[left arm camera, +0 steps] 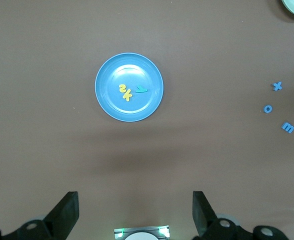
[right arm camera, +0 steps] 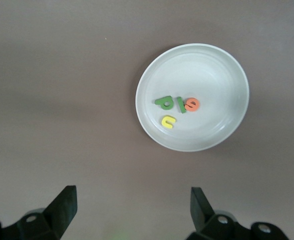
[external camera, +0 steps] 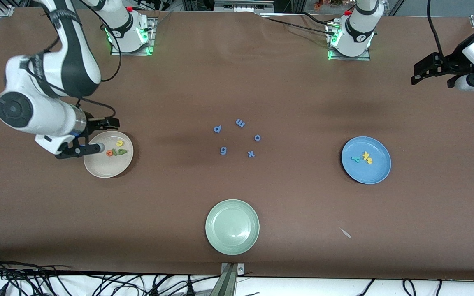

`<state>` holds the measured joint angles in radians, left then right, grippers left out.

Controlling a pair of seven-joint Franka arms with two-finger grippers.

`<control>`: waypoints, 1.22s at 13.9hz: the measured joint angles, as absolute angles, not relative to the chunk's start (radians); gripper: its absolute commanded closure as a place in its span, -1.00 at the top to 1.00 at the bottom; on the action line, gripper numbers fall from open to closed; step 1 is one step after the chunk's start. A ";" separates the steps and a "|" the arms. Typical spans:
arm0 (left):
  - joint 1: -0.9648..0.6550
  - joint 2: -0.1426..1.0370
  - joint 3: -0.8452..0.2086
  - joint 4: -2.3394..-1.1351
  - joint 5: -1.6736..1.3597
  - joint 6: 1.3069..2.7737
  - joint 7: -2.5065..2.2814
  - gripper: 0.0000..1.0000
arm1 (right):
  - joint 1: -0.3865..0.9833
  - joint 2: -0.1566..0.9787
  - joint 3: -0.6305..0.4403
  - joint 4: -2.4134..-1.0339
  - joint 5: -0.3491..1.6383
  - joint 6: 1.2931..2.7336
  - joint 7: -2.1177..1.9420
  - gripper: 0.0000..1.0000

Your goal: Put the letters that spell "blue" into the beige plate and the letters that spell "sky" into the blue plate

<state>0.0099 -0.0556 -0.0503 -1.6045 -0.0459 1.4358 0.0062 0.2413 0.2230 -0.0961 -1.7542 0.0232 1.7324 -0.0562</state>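
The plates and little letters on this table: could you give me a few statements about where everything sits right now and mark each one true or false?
1. The beige plate holds four small letters. True.
2. The blue plate is empty. False: three letters lie in it, two yellow and one teal.
3. The green plate has nothing in it. True.
4. The five blue letters sit in the green plate. False: they lie on the bare table, farther from the front camera than that plate.
5. The right gripper holds a letter. False: it is open and empty, over the beige plate's edge.
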 measured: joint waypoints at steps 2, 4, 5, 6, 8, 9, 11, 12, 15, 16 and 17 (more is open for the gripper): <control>-0.056 -0.037 0.025 -1.588 -0.046 1.430 0.003 1.00 | 0.194 0.166 -0.050 -1.752 0.004 1.699 -0.056 1.00; -0.081 -0.022 0.064 -1.578 -0.046 1.429 0.003 1.00 | 0.148 0.109 -0.015 -1.751 -0.026 1.675 -0.056 1.00; -0.082 -0.018 0.067 -1.572 -0.046 1.427 0.003 1.00 | 0.131 0.080 -0.010 -1.751 -0.030 1.670 -0.056 1.00; -0.084 -0.016 0.066 -1.568 -0.046 1.425 0.003 1.00 | 0.117 0.051 -0.008 -1.750 -0.032 1.668 -0.056 1.00; -0.089 -0.015 0.066 -1.563 -0.046 1.419 0.002 1.00 | 0.088 -0.005 -0.007 -1.743 -0.032 1.664 -0.056 1.00; -0.091 -0.015 0.066 -1.562 -0.046 1.417 0.002 1.00 | 0.074 -0.027 -0.007 -1.735 -0.032 1.656 -0.056 1.00; -0.091 -0.015 0.066 -1.562 -0.046 1.415 0.002 1.00 | 0.058 -0.049 -0.007 -1.722 -0.032 1.645 -0.056 1.00; -0.091 -0.015 0.066 -1.562 -0.046 1.415 0.002 1.00 | 0.052 -0.049 -0.006 -1.715 -0.032 1.645 -0.056 1.00; -0.091 -0.014 0.067 -1.558 -0.046 1.415 0.002 1.00 | 0.032 -0.047 -0.012 -1.695 -0.032 1.644 -0.055 1.00; -0.091 -0.014 0.067 -1.557 -0.046 1.414 0.002 1.00 | 0.027 -0.046 -0.016 -1.694 -0.032 1.644 -0.055 1.00; -0.091 -0.014 0.067 -1.557 -0.046 1.414 0.002 1.00 | 0.023 -0.043 -0.019 -1.694 -0.032 1.644 -0.055 1.00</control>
<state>-0.0913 -0.0143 0.0665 -1.5570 -0.0459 1.4135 0.0016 0.0234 -0.0431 -0.0185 -1.6944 -0.0316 1.6442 -0.0554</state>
